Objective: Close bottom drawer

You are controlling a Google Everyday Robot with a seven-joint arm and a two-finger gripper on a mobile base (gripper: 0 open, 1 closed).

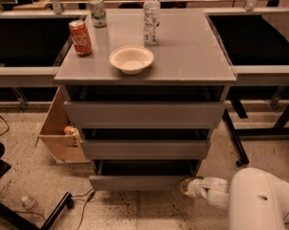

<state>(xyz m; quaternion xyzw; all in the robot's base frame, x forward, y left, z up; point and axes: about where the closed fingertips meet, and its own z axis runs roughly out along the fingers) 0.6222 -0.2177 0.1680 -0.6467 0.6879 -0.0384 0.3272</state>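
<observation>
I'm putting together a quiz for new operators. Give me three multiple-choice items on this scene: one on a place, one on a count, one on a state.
1. Where is the end effector? A) upper left B) top centre C) lower right, by the front of the bottom drawer
2. How many cans stand on the cabinet top? A) one B) two C) four
3. The bottom drawer is: A) partly open B) fully shut C) lying on the floor
Answers: C, it sits beside the front panel's right end; B, a red can and a green can; A, dark interior shows behind its front.
</observation>
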